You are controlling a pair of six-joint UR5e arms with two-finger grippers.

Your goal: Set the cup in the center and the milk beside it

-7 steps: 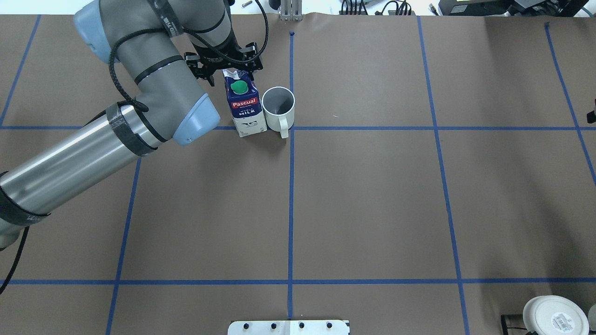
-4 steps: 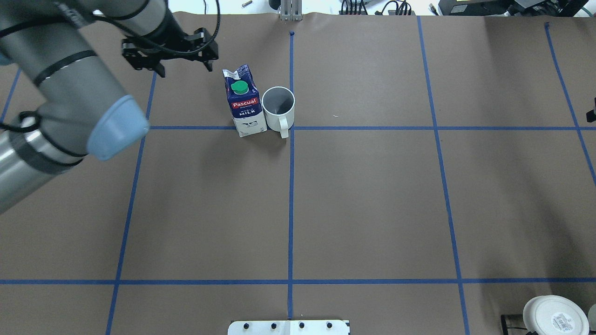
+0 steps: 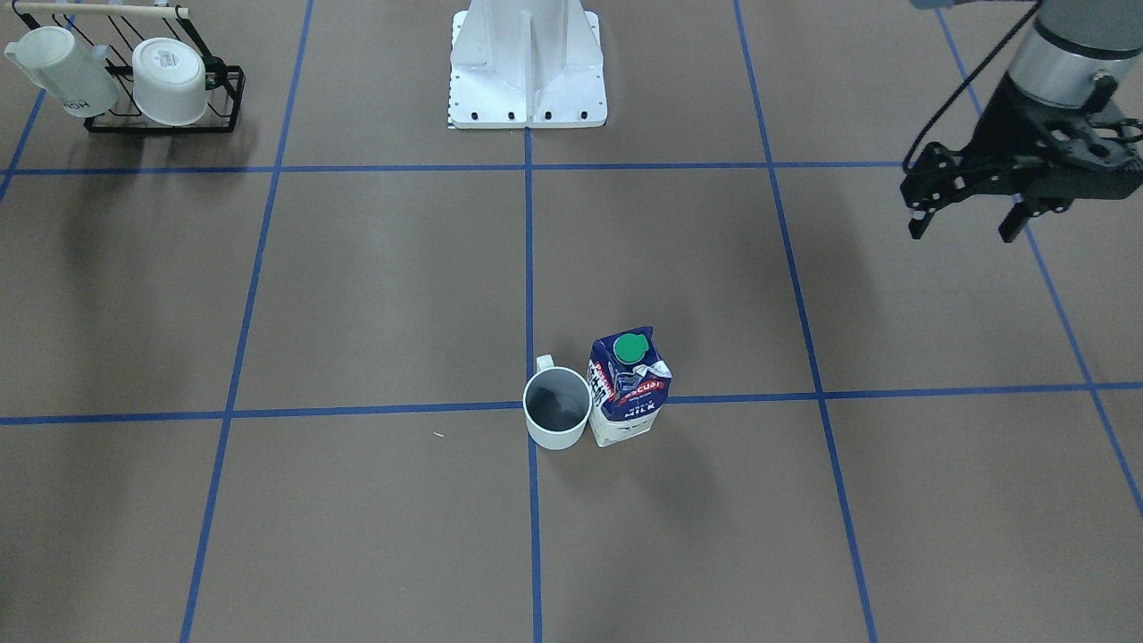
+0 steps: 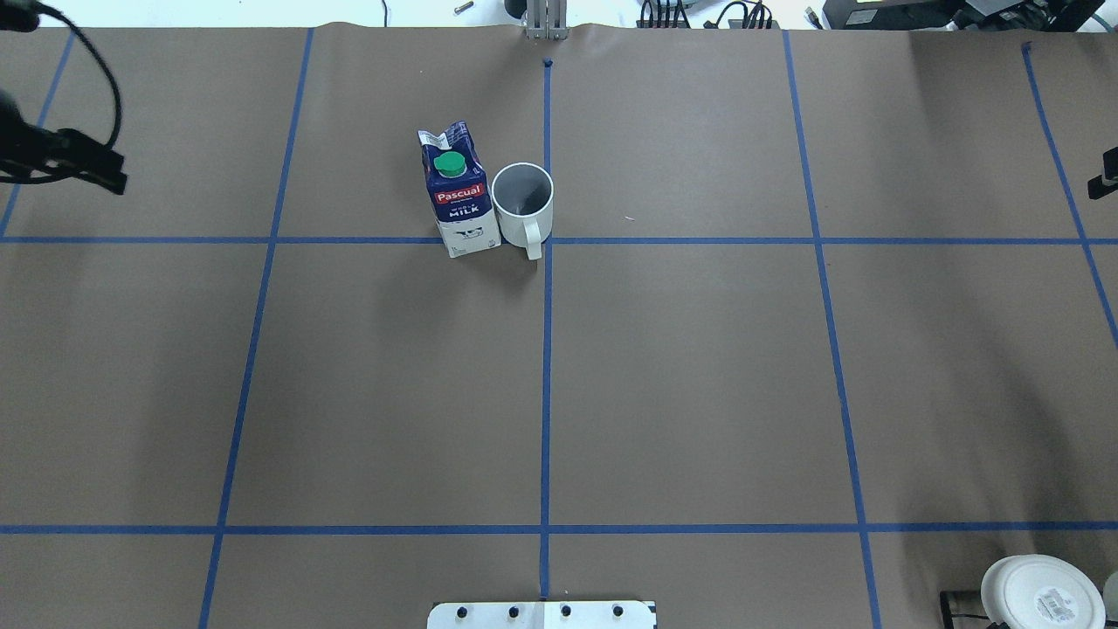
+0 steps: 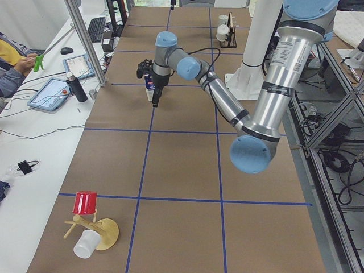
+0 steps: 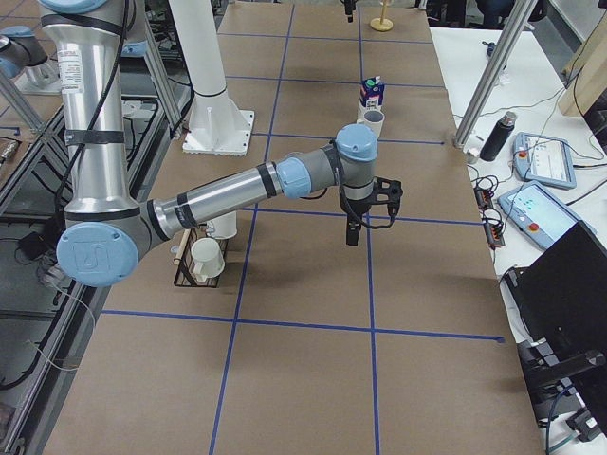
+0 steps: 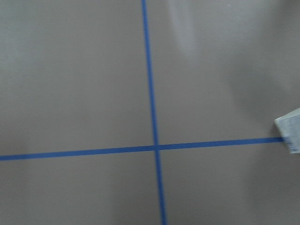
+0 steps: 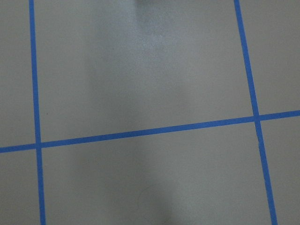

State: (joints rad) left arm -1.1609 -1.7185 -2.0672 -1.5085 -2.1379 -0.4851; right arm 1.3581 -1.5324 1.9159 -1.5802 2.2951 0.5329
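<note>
- Left gripper [image 3: 963, 229]: a second ago right behind the carton, now pulled well off to the robot's left of the tape crossing [image 4: 547, 240]. Fingers spread wide, holding nothing.
- Milk [image 4: 458, 196]: upright just left of the crossing, unmoved, right against the cup.
- Cup [image 4: 522, 203]: upright at the crossing, handle toward the robot, unmoved.
- Right gripper [image 6: 368, 220]: well right of the crossing; it is open.

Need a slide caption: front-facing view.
The milk carton beside the mug at the centre line; left gripper open, well clear.
</note>
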